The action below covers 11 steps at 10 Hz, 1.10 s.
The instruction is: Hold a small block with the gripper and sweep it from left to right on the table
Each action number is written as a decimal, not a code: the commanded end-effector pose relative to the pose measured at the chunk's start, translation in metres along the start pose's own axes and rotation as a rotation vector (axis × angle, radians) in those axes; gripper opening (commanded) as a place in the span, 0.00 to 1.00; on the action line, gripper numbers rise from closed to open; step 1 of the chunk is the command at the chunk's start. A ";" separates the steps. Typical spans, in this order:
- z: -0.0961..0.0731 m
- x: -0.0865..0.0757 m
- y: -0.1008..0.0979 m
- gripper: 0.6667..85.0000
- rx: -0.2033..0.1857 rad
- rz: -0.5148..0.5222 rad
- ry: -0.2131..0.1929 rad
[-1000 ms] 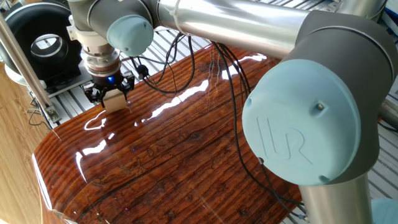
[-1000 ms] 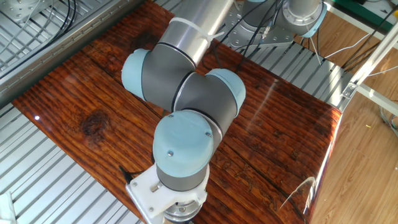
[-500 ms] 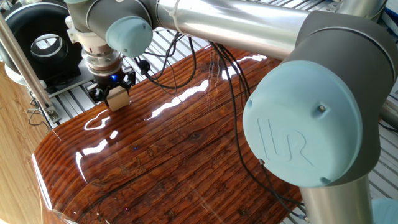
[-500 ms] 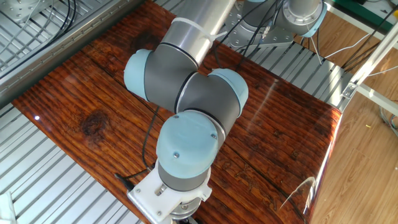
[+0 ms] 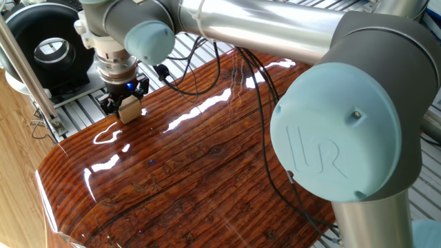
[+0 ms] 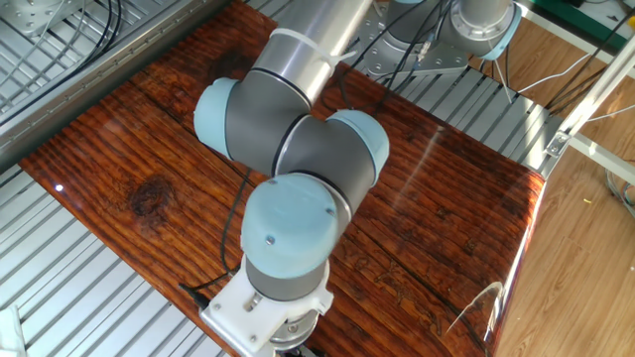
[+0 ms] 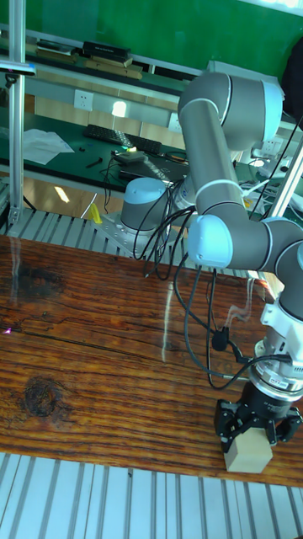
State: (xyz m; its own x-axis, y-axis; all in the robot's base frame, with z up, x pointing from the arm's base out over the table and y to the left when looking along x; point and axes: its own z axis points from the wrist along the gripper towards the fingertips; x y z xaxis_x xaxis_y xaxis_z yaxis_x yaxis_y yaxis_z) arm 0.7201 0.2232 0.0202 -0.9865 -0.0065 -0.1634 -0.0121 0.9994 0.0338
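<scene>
The small block [image 5: 129, 109] is sitting between the black fingers of the gripper [image 5: 126, 103], which are pinching it from either side, its lower part sticking out below the fingertips. In one fixed view this pair is showing at the upper left of the frame, right at the far edge of the table [image 5: 207, 165], beside the silver slatted surface [image 5: 72, 103]. In the tall fixed view the small block [image 7: 247, 452] is appearing at the lower right, directly under the gripper [image 7: 255, 417], at the table's [image 7: 93, 370] near edge. In the other fixed view the arm's grey-and-blue joints [image 6: 288, 149] are covering the gripper and block. Black cables [image 5: 255, 89] are trailing along the arm over the table.
</scene>
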 end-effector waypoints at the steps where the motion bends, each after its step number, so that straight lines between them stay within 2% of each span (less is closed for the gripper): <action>1: -0.003 -0.007 0.004 0.70 -0.044 0.003 -0.033; 2: -0.004 0.000 -0.010 0.70 0.007 0.010 -0.009; 4: -0.004 0.015 -0.016 0.70 0.015 0.024 0.034; 6: -0.001 0.018 -0.016 0.73 -0.010 0.021 0.028; 7: -0.001 0.019 -0.028 0.98 0.021 -0.034 0.032; 8: -0.003 0.018 -0.022 1.00 -0.003 -0.034 0.030; 9: -0.005 0.008 -0.022 1.00 -0.005 -0.023 -0.003; 11: -0.009 0.009 -0.017 1.00 -0.026 0.014 0.006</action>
State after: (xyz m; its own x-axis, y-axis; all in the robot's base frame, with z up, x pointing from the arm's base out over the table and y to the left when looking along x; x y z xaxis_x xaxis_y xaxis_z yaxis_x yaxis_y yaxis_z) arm 0.7084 0.2033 0.0221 -0.9879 -0.0197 -0.1540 -0.0250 0.9992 0.0325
